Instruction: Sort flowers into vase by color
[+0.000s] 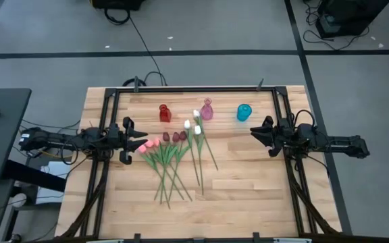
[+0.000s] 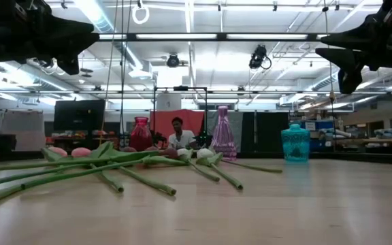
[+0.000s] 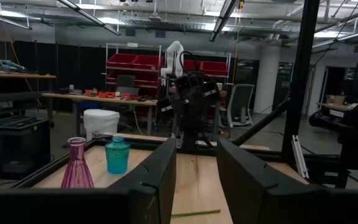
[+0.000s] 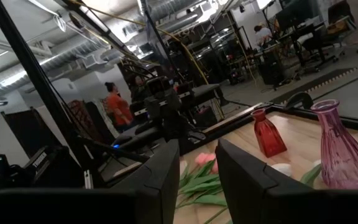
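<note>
Several artificial tulips lie flat on the wooden table, their green stems (image 1: 171, 172) crossing in a loose bundle. The pink heads (image 1: 148, 144) are just right of my left gripper (image 1: 128, 140). Dark red heads (image 1: 175, 137) and white heads (image 1: 192, 123) lie farther right. A red vase (image 1: 165, 113), a pink vase (image 1: 206, 109) and a teal vase (image 1: 244, 112) stand upright behind them. My left gripper hovers open above the table. My right gripper (image 1: 261, 133) hovers open at the right side, facing the flowers (image 4: 204, 160). The low view shows the stems (image 2: 101, 170) on the tabletop with both grippers high above.
A black frame rail (image 1: 194, 88) runs along the table's far edge and down both sides. Bare wood lies near the front edge (image 1: 248, 202). In the room beyond the table, a person (image 2: 177, 134) sits and another person in orange (image 4: 117, 106) stands.
</note>
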### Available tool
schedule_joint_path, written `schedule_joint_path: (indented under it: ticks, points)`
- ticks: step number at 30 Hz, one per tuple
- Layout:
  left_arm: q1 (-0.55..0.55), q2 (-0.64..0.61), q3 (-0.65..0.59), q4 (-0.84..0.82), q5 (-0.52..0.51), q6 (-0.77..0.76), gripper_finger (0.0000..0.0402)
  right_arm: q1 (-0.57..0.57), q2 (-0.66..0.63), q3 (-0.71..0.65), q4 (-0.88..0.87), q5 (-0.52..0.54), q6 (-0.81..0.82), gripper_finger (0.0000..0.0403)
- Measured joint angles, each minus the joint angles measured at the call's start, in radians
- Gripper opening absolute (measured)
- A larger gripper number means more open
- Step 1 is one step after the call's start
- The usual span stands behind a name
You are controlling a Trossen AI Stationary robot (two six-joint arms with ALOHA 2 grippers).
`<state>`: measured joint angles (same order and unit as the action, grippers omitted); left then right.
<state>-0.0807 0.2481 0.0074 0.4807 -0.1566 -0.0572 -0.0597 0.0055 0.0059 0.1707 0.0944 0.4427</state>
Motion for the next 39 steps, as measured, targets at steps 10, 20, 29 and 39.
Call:
schedule_joint_path:
  ticks: [10,20,29,39]
  points:
    - [0.000,0.000,0.000,0.089,0.000,0.000,0.0120,-0.001,0.000,0.000,0.000,0.035,-0.042,0.0119]
    - [0.000,0.001,0.002,0.137,-0.011,-0.004,0.0120,-0.002,0.000,0.000,0.103,0.203,-0.053,0.0119]
    - [0.001,0.262,0.211,-0.119,-0.268,-0.093,0.0120,-0.002,0.000,0.000,0.268,0.220,-0.186,0.0119]
    - [-0.027,0.801,0.480,-0.254,-0.111,-0.227,0.0120,-0.003,0.103,0.000,0.255,0.201,-0.156,0.0119]
